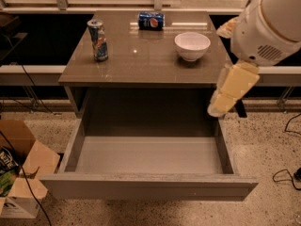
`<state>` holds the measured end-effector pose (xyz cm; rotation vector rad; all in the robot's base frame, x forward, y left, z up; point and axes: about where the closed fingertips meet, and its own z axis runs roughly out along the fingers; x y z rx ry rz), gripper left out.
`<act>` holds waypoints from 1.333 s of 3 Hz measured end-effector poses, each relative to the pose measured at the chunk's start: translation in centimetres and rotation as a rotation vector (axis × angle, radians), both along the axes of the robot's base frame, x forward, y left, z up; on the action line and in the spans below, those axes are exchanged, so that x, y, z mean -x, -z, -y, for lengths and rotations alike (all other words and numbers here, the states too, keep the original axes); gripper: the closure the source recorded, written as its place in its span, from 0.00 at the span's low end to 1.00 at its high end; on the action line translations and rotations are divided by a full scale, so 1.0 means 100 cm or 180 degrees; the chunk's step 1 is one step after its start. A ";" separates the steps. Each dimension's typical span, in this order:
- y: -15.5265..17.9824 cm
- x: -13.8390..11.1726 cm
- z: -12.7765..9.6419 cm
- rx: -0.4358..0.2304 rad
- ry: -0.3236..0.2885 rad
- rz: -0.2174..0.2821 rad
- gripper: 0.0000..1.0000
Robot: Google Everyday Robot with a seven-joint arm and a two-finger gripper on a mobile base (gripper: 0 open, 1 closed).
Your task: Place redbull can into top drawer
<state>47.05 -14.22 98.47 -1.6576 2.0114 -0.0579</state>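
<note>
The redbull can (pixel 97 40), slim and silver-blue, stands upright on the left of the brown table top (pixel 141 65). The top drawer (pixel 150 187) is pulled wide open below the table, and its pale grey inside (pixel 150 154) holds nothing. My gripper (pixel 221 102), cream-coloured at the end of the white arm (pixel 268 22), hangs at the table's right front corner, above the drawer's right back corner. It is far to the right of the can and holds nothing that shows.
A blue Pepsi can (pixel 151 20) lies on its side at the back middle of the table. A white bowl (pixel 192 45) stands at the right. An open cardboard box (pixel 21 173) sits on the floor at the left. Cables (pixel 284 175) lie at the right.
</note>
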 end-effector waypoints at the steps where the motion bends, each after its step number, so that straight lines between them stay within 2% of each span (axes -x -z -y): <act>1: -0.005 -0.020 -0.036 -0.0216 -0.0084 0.0068 0.00; 2: -0.008 -0.047 -0.078 -0.0397 -0.0200 0.0103 0.00; 3: -0.008 -0.047 -0.078 -0.0397 -0.0200 0.0103 0.00; 4: 0.003 -0.064 -0.091 -0.0584 -0.0133 0.0146 0.00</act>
